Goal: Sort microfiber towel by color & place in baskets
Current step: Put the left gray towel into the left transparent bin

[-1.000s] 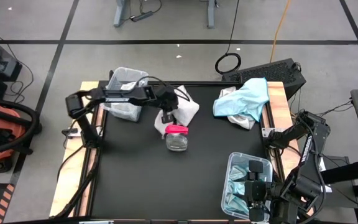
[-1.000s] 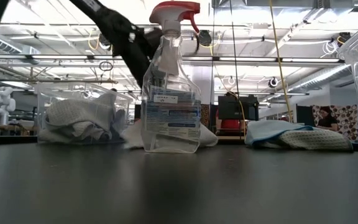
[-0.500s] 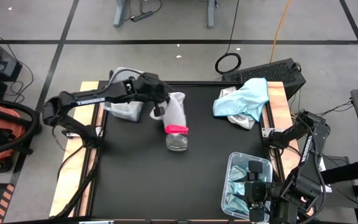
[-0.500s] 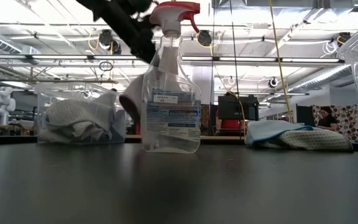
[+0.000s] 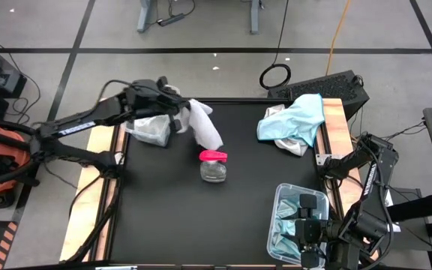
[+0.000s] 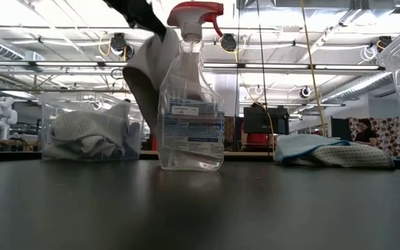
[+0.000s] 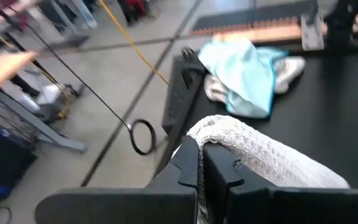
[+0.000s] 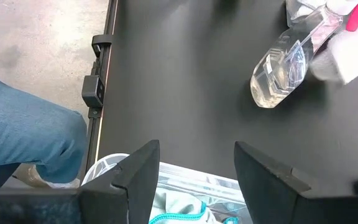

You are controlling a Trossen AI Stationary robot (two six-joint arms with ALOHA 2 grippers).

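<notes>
My left gripper (image 5: 178, 112) is up in the air beside the left basket (image 5: 150, 132), shut on a grey-white towel (image 5: 205, 129) that hangs from it. In the low view the towel (image 6: 144, 76) dangles behind a spray bottle (image 6: 189, 104). The left basket holds more white towels (image 6: 85, 135). A pile of light blue and white towels (image 5: 295, 120) lies at the table's far right corner. My right gripper (image 5: 307, 231) waits open over the right basket (image 5: 280, 196), which holds blue towels (image 8: 179, 208). My left gripper pinches the grey-white towel between its two fingers at a bunched upper edge (image 7: 211, 127); one layer or several, I cannot tell. The towel (image 7: 272, 158) hangs slack below and beyond the fingers (image 7: 188, 158), lifted clear of the table.
A clear spray bottle with a pink top (image 5: 214, 165) stands mid-table, just near of the hanging towel. A dark keyboard-like object (image 5: 328, 86) sits past the far right corner. A person's jeans-clad leg (image 8: 23, 134) shows beside the table's near edge. The black tabletop (image 5: 163, 217) lies bare near left.
My left gripper, shut on the grey-white towel, has risen from the table by the spray bottle and moved toward the left basket. The towel has left the table and now hangs clear below the fingers.
</notes>
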